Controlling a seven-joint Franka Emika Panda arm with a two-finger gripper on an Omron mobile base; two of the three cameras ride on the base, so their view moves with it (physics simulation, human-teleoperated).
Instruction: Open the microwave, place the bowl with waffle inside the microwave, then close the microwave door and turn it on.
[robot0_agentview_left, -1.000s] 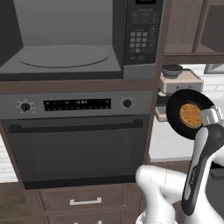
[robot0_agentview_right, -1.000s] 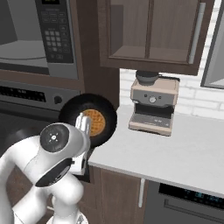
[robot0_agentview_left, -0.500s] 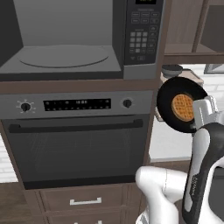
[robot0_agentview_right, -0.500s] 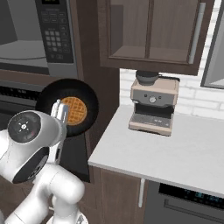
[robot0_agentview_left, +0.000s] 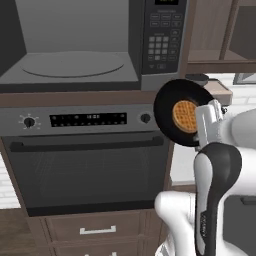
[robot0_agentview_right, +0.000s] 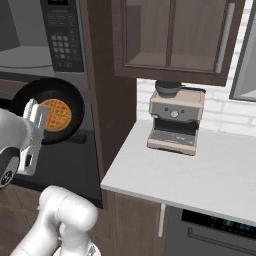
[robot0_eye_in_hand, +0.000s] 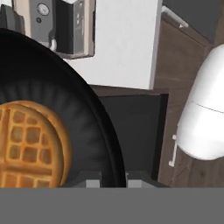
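Note:
The microwave (robot0_agentview_left: 75, 65) stands open, its light grey interior and round turntable exposed, with the keypad (robot0_agentview_left: 162, 42) on its right. The dark panel at the far left edge looks like the microwave's inner left side wall. My gripper (robot0_agentview_left: 207, 120) is shut on the rim of the black bowl (robot0_agentview_left: 167, 107), which holds the golden waffle (robot0_agentview_left: 184, 116) and is tipped with its inside toward the base cameras. The bowl hangs just below the keypad, in front of the oven's right end. Bowl (robot0_agentview_right: 30, 97), waffle (robot0_agentview_right: 56, 115) and gripper (robot0_agentview_right: 37, 117) show at left; up close, bowl (robot0_eye_in_hand: 83, 122), waffle (robot0_eye_in_hand: 28, 144), gripper (robot0_eye_in_hand: 113, 180).
A black oven (robot0_agentview_left: 85, 170) with knobs and a long bar handle sits under the microwave, with a drawer (robot0_agentview_left: 95, 230) below it. To the right, a beige coffee machine (robot0_agentview_right: 175, 117) stands on the white counter (robot0_agentview_right: 200, 170) under wooden cabinets (robot0_agentview_right: 170, 35).
The arm has carried the bowl with waffle leftward and slightly upward, from beside the counter and coffee machine to just below the microwave's keypad. The grip stays shut on the bowl.

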